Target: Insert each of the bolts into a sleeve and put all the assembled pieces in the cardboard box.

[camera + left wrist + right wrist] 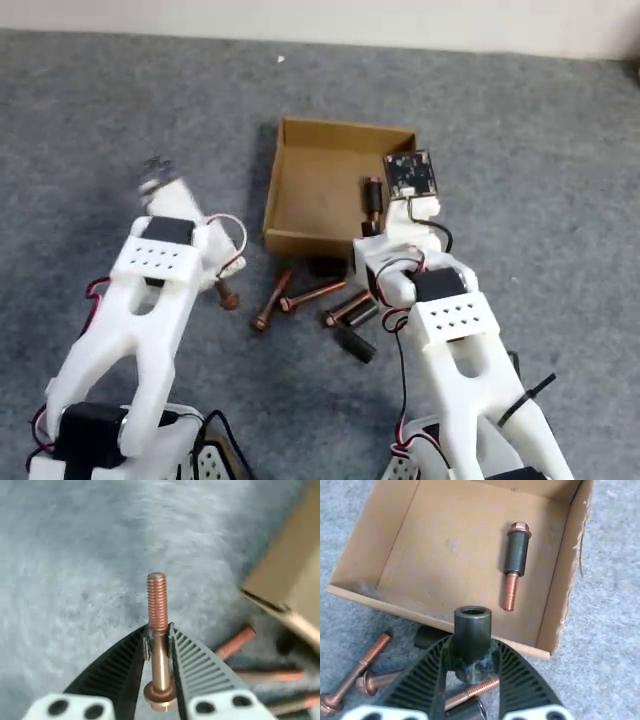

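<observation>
Loose hardware lies nearest on the grey, short-pile carpet [520,120]. The loose bolts [312,293] are copper-coloured, with flanged heads, smooth shanks and threaded tips, and they fan out between the two white arms. A loose sleeve [355,345], a short black cylinder, lies on its side just near of them.

Farther on, the right gripper [471,647] stands just near of the near wall of the cardboard box [450,545], above one of the bolts. Its black ribbed fingers [515,680] pinch the held sleeve [472,630], a dark tube with a round open bore. The tube projects past the fingertips toward the box.

The box is a shallow, open-topped tray of brown corrugated board. An assembled piece [516,555] lies flat on its floor beside the right wall. This is a bolt passed through a black sleeve, with the head at the far end and bare thread at the near end.

The left gripper [159,630] sits left of the box over bare carpet. Its ribbed fingers clamp the held bolt [157,600] by the smooth shank, with the flanged head toward the wrist and the thread pointing away.
</observation>
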